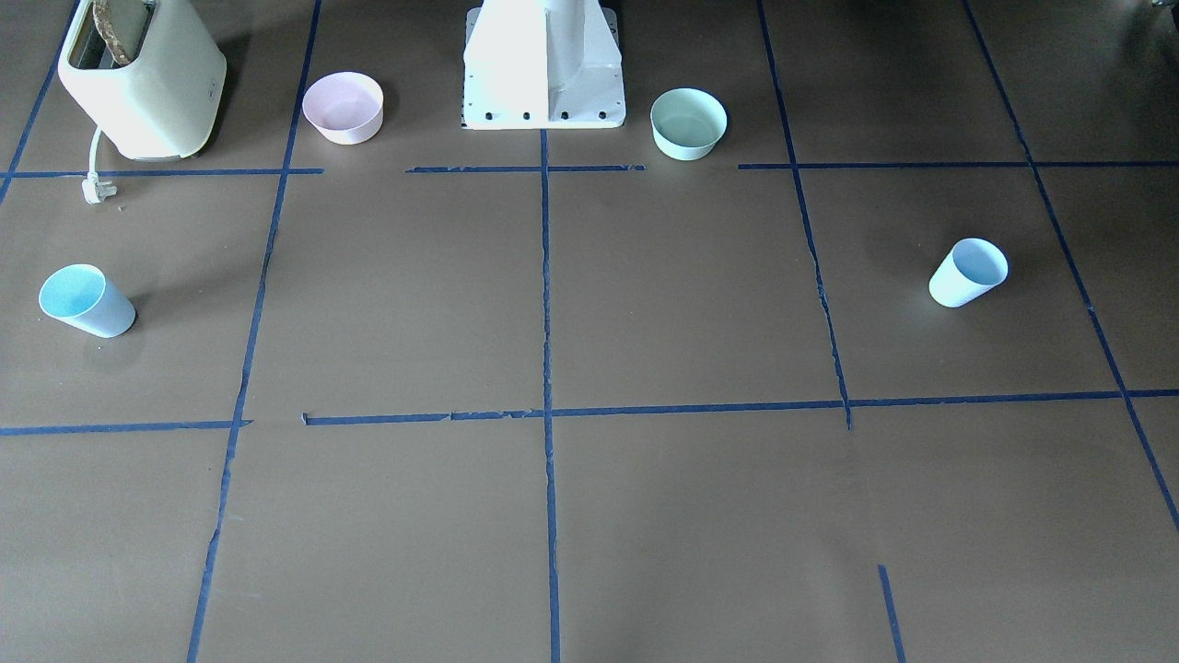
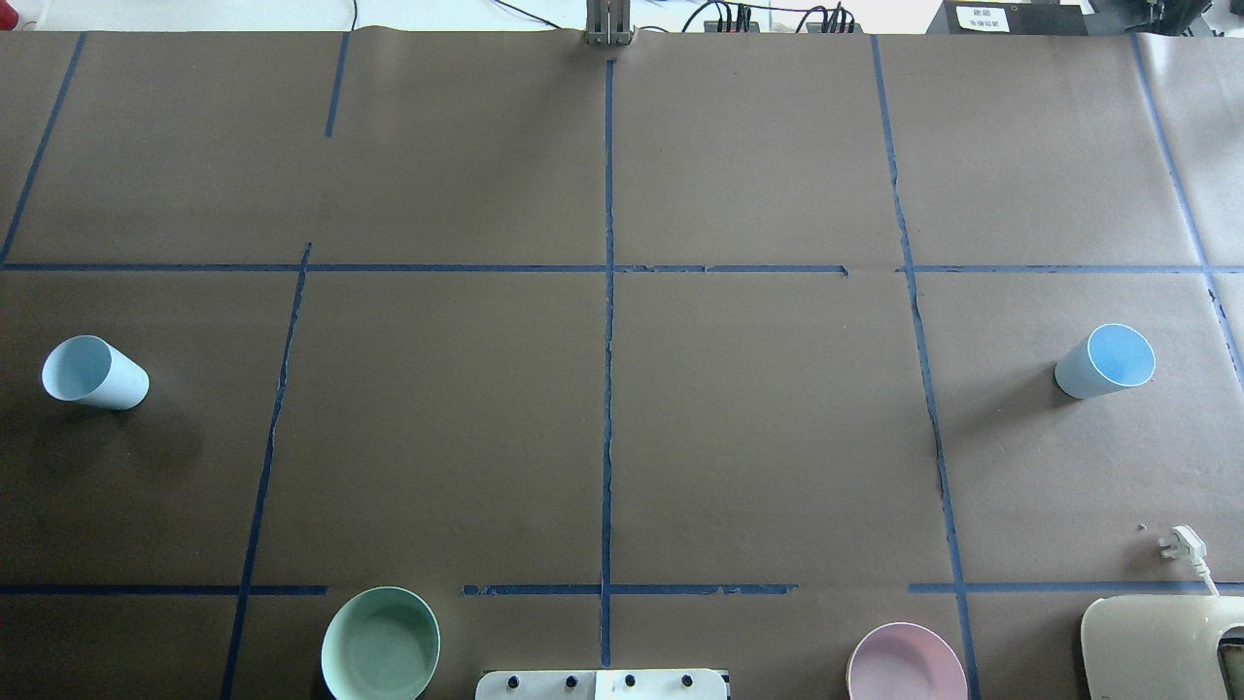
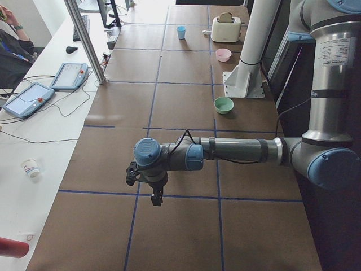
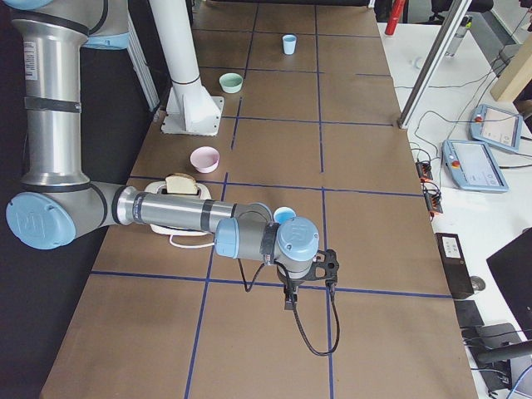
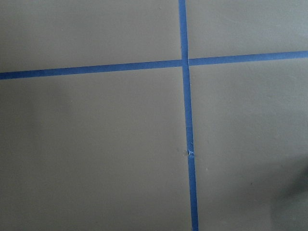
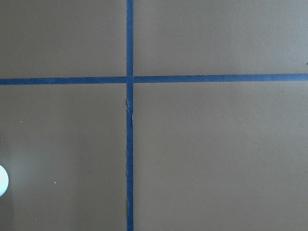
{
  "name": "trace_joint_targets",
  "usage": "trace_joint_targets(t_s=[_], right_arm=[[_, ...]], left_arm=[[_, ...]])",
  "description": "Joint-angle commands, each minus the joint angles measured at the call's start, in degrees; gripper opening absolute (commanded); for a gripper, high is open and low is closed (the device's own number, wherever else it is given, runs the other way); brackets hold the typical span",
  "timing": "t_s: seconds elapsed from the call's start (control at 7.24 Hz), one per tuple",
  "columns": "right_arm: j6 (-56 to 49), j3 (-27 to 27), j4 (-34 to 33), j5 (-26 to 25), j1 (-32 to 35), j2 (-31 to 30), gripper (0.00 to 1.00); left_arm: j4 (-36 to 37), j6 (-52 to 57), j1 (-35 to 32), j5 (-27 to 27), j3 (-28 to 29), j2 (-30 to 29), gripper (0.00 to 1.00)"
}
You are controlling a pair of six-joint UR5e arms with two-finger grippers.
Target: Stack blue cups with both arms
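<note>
Two pale blue cups stand upright at opposite ends of the brown table. One cup point(image 2: 94, 372) point(image 1: 967, 272) is on my left side, the other cup point(image 2: 1105, 362) point(image 1: 86, 300) on my right side. Neither arm shows in the overhead or front views. In the exterior left view my left arm reaches out over the table, its gripper point(image 3: 156, 197) pointing down; the left cup is hidden there. In the exterior right view my right gripper point(image 4: 289, 299) hangs just in front of the right cup point(image 4: 284, 214). I cannot tell whether either gripper is open or shut.
A mint-green bowl point(image 2: 380, 644) and a pink bowl point(image 2: 906, 666) flank the white pedestal point(image 1: 543, 64). A cream toaster point(image 1: 138, 78) with its plug point(image 2: 1181, 542) stands at my near right corner. Blue tape lines grid the table. Operator tablets point(image 3: 28, 99) lie beyond the far edge.
</note>
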Motion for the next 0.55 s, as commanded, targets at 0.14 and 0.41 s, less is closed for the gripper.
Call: trace_joint_targets(t_s=[0.14,0.41], right_arm=[[0.1,-0.1,0.0,0.1,0.0,0.2,1.00],[0.1,-0.1,0.0,0.0,0.0,0.3,1.00]], left_arm=[[0.0,-0.1,0.0,0.0,0.0,0.0,1.00],[0.0,-0.1,0.0,-0.1,-0.2,-0.1,1.00]])
